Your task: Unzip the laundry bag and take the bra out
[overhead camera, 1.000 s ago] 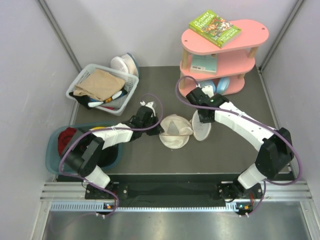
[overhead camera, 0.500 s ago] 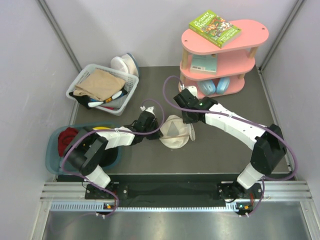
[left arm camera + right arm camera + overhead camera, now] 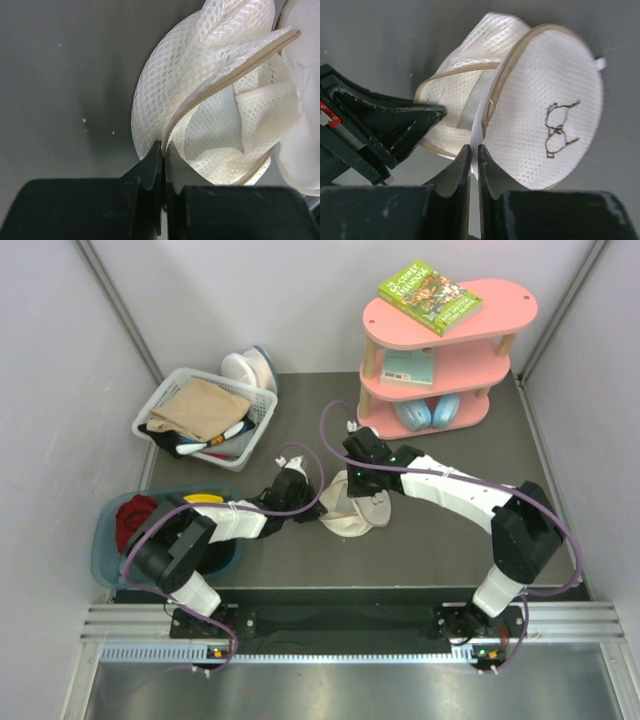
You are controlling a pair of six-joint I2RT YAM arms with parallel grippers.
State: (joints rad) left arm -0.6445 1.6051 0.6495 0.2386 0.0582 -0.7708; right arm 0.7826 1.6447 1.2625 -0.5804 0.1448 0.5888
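The laundry bag (image 3: 352,518), a cream-white mesh pouch with a tan zipper rim, lies mid-table between my arms. My left gripper (image 3: 317,502) is shut on its zipper rim (image 3: 164,145) at the bag's left edge; the rim gapes and shows folded white mesh (image 3: 215,115) inside. My right gripper (image 3: 352,488) is shut on a thin white tab (image 3: 475,135) at the zipper, between the two round halves. The half with the black bra mark (image 3: 555,130) stands tilted against the other half (image 3: 455,100). I cannot make out the bra from the mesh.
A white slatted basket (image 3: 160,405) with tan cloth sits at the back left. A blue tub (image 3: 105,550) with red cloth is at the near left. A pink shelf (image 3: 500,300) with a book and headphones stands at the back right.
My right gripper has moved left with its hold on the bag. The half that lay open to the right now stands against the other half. The left gripper holds its place.
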